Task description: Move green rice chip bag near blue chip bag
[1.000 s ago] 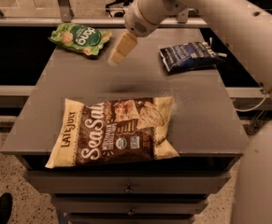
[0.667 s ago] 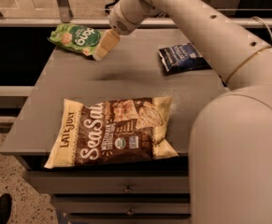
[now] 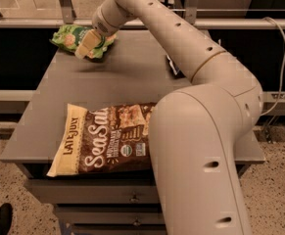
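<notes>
Gripper (image 3: 85,45), grip unclear, at green rice chip bag (image 3: 63,36), behind "Late July Sea Salt" bag (image 3: 107,141).

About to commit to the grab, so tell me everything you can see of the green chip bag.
The green chip bag is small, bright green and crinkly, looking like shiny foil or plastic, with pale print and tan chip pictures. It lies at the far corner of the grey table, on the picture's left. The gripper hangs over its right half and hides that part. Whether it touches the bag cannot be told.
</notes>
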